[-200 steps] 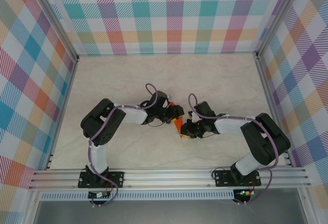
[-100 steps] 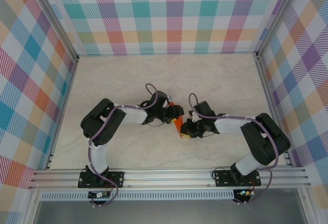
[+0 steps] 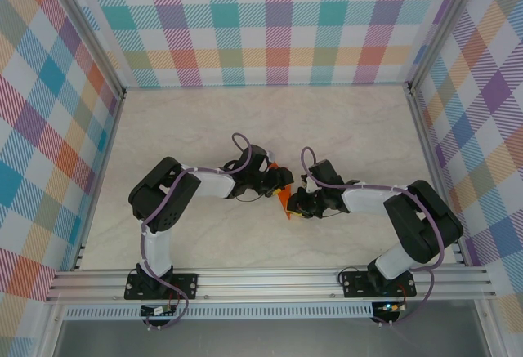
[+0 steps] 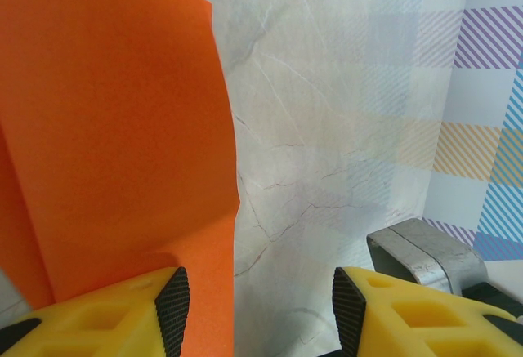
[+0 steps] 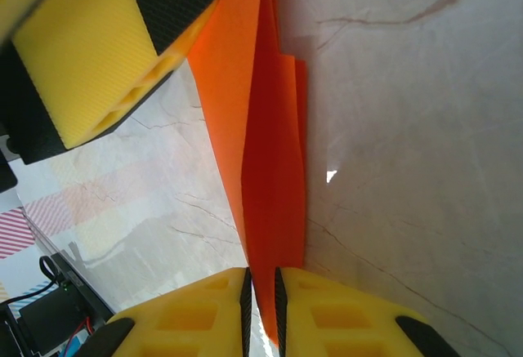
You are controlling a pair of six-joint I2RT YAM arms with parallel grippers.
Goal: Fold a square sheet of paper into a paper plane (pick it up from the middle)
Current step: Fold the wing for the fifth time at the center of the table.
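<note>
Jaws of right gripper [image 5: 261,308] we see slightly apart around the tip of the folded orange paper [image 5: 265,177], jaws of left gripper [image 4: 260,304] apart, bare surface [image 4: 327,128] between them, paper alongside one, we place paper mid-surface between both arms

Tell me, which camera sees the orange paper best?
The right wrist camera. There the paper shows its folded layers and crease, its tip between the right gripper's slightly open jaws. The left wrist camera catches it as one broad orange face, cut off at the edges. From the top camera it is a tiny sliver between the arms.
</note>
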